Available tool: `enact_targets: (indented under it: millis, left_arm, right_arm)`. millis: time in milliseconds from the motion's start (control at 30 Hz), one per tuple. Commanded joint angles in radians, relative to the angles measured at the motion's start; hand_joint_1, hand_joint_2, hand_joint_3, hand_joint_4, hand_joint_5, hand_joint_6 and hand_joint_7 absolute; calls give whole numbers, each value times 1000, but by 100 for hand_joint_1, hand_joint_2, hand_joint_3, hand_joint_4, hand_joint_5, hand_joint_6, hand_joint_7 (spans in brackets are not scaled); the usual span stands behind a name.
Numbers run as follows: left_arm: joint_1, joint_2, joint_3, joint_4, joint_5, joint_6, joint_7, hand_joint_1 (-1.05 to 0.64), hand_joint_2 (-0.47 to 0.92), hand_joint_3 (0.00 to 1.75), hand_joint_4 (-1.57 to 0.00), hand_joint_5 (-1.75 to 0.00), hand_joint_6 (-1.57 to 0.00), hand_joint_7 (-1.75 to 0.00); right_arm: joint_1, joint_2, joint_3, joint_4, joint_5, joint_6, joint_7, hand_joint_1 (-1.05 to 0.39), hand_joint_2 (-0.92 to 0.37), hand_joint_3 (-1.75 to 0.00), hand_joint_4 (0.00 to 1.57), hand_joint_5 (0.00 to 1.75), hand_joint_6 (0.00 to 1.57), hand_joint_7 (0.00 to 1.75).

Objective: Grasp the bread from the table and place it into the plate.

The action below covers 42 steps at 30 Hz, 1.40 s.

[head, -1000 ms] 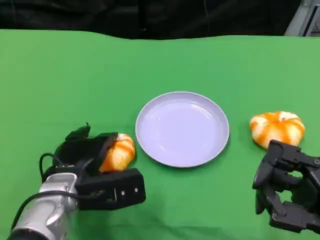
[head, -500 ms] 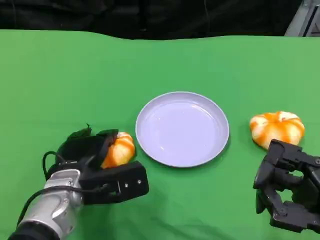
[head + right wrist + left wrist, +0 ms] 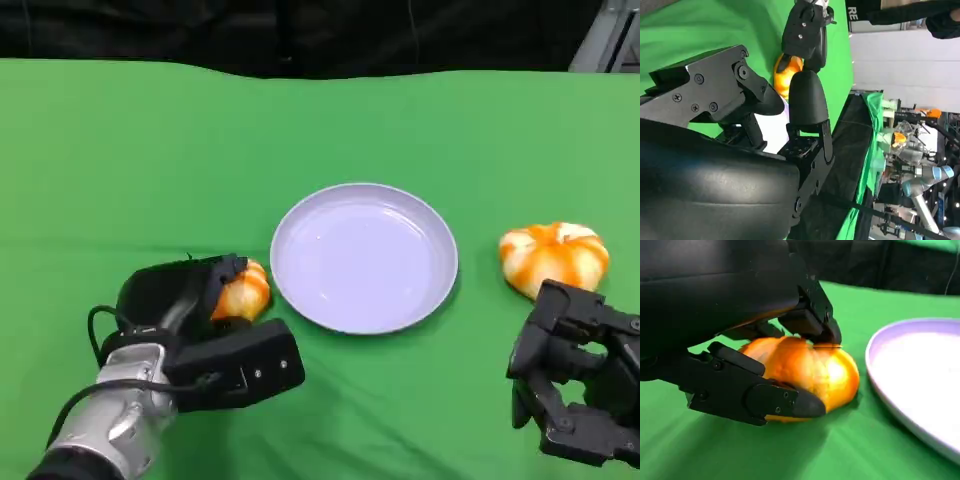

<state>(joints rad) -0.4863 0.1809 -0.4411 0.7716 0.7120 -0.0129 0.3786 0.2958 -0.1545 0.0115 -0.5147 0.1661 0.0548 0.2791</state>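
the left hand (image 3: 190, 320) has its fingers closed around the bread (image 3: 243, 291) at the plate's (image 3: 300, 300) 8 o'clock, not yet lifted. the plate holds nothing; lift and placing remain.

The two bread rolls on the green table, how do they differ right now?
The left bread roll is gripped by the left hand, its fingers over and under it; the right bread roll lies free, with the right hand just short of it and holding nothing. The left roll is partly hidden by the hand; the right roll shows whole. Both are orange-and-white glazed buns beside the plate, neither in it.
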Motion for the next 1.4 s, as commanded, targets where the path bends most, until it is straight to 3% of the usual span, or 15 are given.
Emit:
enact_targets:
  millis: [33, 67, 100, 133, 167, 233, 367, 600, 933, 1000, 1100, 1233, 1267, 1333, 1400]
  left_arm:
    - [12, 21, 13, 27, -12, -35, 51, 0, 92, 10, -117, -52, -120, -12]
    - [13, 21, 16, 32, -16, -47, 65, 0, 92, 15, -96, -111, -119, -29]
    - [13, 22, 19, 37, -20, -61, 78, 0, 90, 26, -87, -148, -89, -103]
    - [14, 23, 25, 41, -26, -75, 88, -1, 90, 31, -84, -161, -73, -138]
    - [14, 23, 29, 44, -31, -84, 94, -2, 90, 34, -82, -168, -65, -156]
    - [14, 28, 35, 42, -39, -96, 98, -6, 90, 37, -78, -173, -55, -171]
    - [12, 39, 36, 29, -36, -95, 105, -8, 87, 37, -74, -175, -49, -174]
    - [14, 57, 61, -3, -48, -119, 128, -8, 85, 39, -76, -175, -53, -175]
    - [16, 74, 82, -202, -41, -84, 68, -10, 85, 45, -80, -175, -58, -175]
    - [7, 69, 78, -242, -38, -113, 74, -11, 67, 82, -84, -175, -63, -174]
    - [-13, 54, 62, -308, -23, -122, 53, -15, 61, 96, -84, -175, -62, -174]
    - [-37, 33, 51, -343, -18, -115, 12, -16, 60, 97, -83, -175, -65, -167]
    - [-55, 19, 40, -351, -12, -104, -9, -14, 62, 89, -84, -175, -79, -136]
    - [-86, -6, 23, -350, -1, -91, -32, -12, 63, 81, -85, -175, -89, -118]
    - [-112, -29, 5, -327, 18, -90, -32, -10, 66, 77, -84, -175, -83, -130]
  right_arm:
    - [8, -6, -4, -12, -5, -10, -8, -4, -67, -107, 77, 175, 66, 154]
    - [9, -6, -4, -13, -7, -10, -9, -4, -66, -107, 77, 175, 66, 154]
    - [10, -6, -3, -15, -8, -9, -10, -4, -66, -107, 77, 175, 66, 154]
    - [10, -7, -3, -14, -7, -11, -9, -4, -66, -108, 77, 175, 66, 154]
    - [10, -7, -3, -13, -6, -13, -8, -4, -66, -108, 77, 175, 65, 154]
    - [9, -10, -5, -17, 1, 0, -6, -4, -67, -108, 77, 175, 65, 154]
    - [11, -7, -4, -19, -3, 0, -11, -3, -66, -108, 77, 175, 65, 154]
    - [13, -9, -3, -24, -3, 3, -12, -3, -66, -108, 77, 175, 65, 154]
    - [11, -16, -4, -31, -3, 18, -9, -4, -67, -108, 77, 175, 65, 154]
    - [11, -13, -2, -27, -5, 10, -10, -4, -67, -107, 77, 175, 65, 154]
    - [9, -11, -3, -20, 2, 5, -6, -4, -67, -107, 77, 175, 65, 154]
    - [10, -8, 0, -23, -2, 9, -11, -4, -67, -107, 78, 175, 65, 154]
    - [11, -7, 2, -25, -5, 10, -13, -4, -66, -107, 78, 175, 66, 154]
    - [11, -8, 4, -27, -8, 12, -15, -3, -66, -107, 78, 175, 66, 154]
    - [10, -10, 4, -28, -2, 15, -11, -3, -67, -107, 79, 175, 66, 154]
